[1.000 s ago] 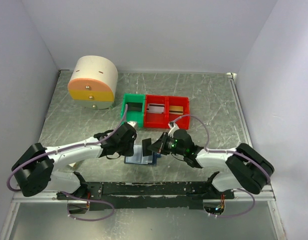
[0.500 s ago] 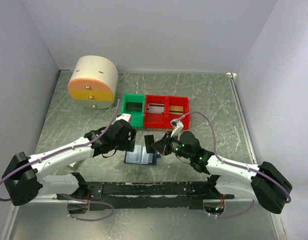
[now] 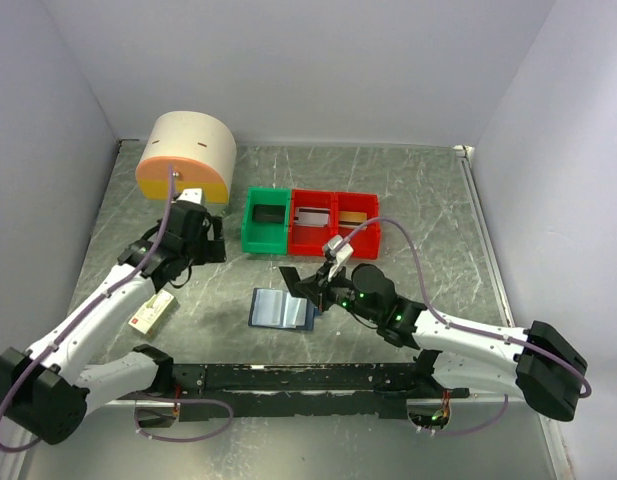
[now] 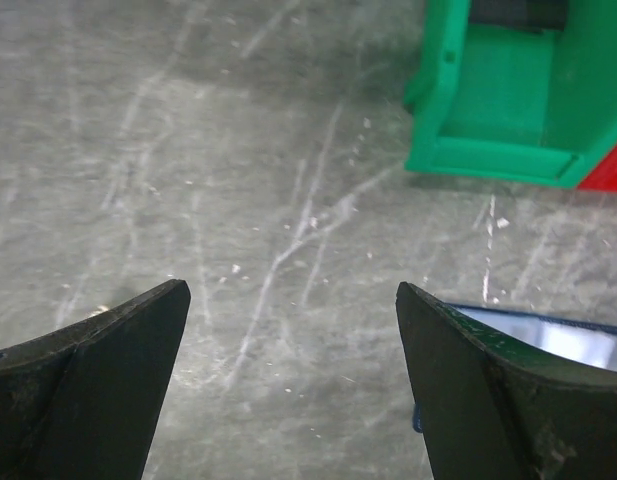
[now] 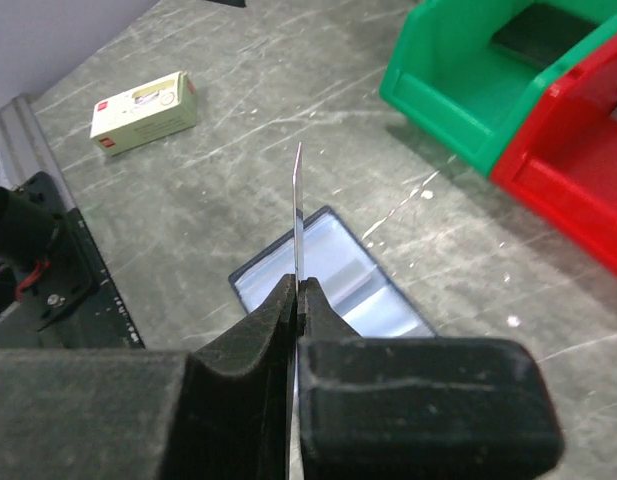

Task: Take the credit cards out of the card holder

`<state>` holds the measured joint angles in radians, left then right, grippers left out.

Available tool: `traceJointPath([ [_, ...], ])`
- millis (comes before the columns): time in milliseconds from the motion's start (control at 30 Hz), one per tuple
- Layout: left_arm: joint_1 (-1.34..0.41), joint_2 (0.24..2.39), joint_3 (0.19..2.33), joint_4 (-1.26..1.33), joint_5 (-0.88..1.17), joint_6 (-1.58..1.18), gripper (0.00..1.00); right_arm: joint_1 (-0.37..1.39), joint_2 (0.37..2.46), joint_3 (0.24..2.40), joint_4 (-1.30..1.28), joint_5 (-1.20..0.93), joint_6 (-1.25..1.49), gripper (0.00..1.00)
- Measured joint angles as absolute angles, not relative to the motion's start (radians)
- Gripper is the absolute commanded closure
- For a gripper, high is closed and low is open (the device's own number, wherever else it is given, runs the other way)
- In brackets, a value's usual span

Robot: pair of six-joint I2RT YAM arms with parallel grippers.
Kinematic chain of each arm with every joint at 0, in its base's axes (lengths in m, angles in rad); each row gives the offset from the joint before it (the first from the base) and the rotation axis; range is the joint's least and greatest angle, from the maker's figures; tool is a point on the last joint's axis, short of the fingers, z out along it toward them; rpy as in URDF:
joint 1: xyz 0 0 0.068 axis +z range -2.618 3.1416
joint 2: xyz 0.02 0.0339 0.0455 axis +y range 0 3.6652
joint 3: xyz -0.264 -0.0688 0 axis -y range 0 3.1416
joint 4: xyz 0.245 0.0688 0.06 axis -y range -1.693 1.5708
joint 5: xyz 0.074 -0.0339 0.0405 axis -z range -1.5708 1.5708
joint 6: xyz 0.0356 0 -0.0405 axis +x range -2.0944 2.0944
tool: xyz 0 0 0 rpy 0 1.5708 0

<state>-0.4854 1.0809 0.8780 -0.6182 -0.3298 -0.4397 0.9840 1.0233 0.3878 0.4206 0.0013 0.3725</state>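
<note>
The card holder (image 3: 281,309) lies open on the table, pale blue-grey lining up, with nothing touching it. Just beyond its right side, my right gripper (image 3: 310,288) is shut on a credit card (image 3: 292,279) and holds it clear of the holder. In the right wrist view this card (image 5: 298,200) stands edge-on, rising from the shut gripper (image 5: 297,285) above the holder (image 5: 353,275). My left gripper (image 3: 210,247) is off to the left of the holder, open and empty. Its wrist view shows the gripper (image 4: 288,295) over bare table, with the holder's lining (image 4: 548,335) at the right.
A green bin (image 3: 266,220) and a red double bin (image 3: 335,222) stand behind the holder; the red bin holds a pale card (image 3: 310,215) and a gold card (image 3: 352,217). A cream box with a red label (image 3: 153,312) lies front left. A round drawer unit (image 3: 186,160) stands back left.
My left gripper opened, let go of the holder and drew back to the left. My right gripper rose slightly with the card pinched in it.
</note>
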Motion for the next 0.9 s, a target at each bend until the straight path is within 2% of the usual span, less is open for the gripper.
traceJointPath([
  [333, -0.429, 0.929, 0.822, -0.608, -0.359, -0.405, 0.00, 0.987, 1.084, 0.517, 0.363, 0.111, 0.084, 1.00],
  [900, -0.428, 0.860, 0.822, -0.611, -0.450, -0.404, 0.00, 0.988, 1.450, 0.892, 0.237, 0.284, -0.204, 1.00],
])
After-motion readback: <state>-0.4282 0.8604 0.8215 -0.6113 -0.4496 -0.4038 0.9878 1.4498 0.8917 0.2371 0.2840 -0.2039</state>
